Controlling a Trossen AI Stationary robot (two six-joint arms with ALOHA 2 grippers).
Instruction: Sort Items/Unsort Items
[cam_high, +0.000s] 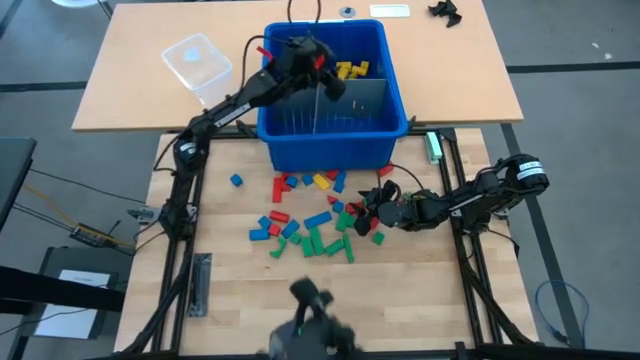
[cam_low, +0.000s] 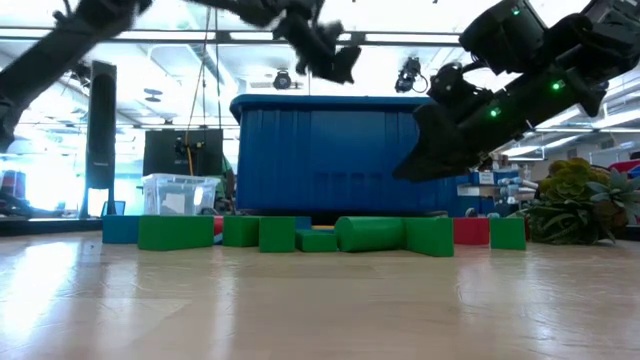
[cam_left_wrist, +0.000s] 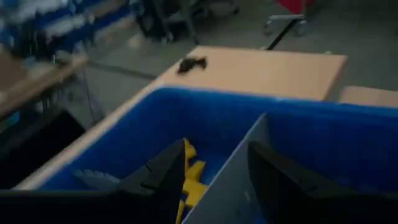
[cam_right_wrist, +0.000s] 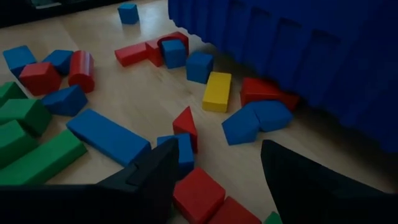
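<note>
Start at your left gripper (cam_high: 318, 62): it hangs over the blue bin (cam_high: 390, 130), fingers (cam_left_wrist: 163, 177) parted and holding nothing. The grey divider (cam_left_wrist: 230, 180) runs up between them, and a cluster of yellow blocks (cam_high: 352, 70) lies on the bin floor just past the fingertip on one side. Whether any other colour lies in the bin beneath the arm you cannot tell.

The rest of the blocks (cam_high: 315, 225) are scattered on the wooden table (cam_high: 420, 290) in front of the bin — green ones (cam_high: 325, 245) nearest you, reds and blues mixed behind them, one yellow brick (cam_right_wrist: 217, 91) close to the bin wall.

Your right gripper (cam_high: 372, 205) sits low over the right edge of that scatter, fingers (cam_right_wrist: 149, 177) spread wide and empty. A red block (cam_right_wrist: 199, 194) lies between the fingertips, and a red wedge (cam_right_wrist: 185, 124) stands just ahead of them with a blue piece against it.

These look like light, rigid toy pieces with smooth faces, so they should neither crush nor weigh on the arm, but they may skid or twist out of a loose pinch. Take the bricks across two flat parallel sides. On a wedge, avoid the slope — grip the two flat triangular ends. Neighbours lie touching here, so expect to nudge one as you close.
</note>
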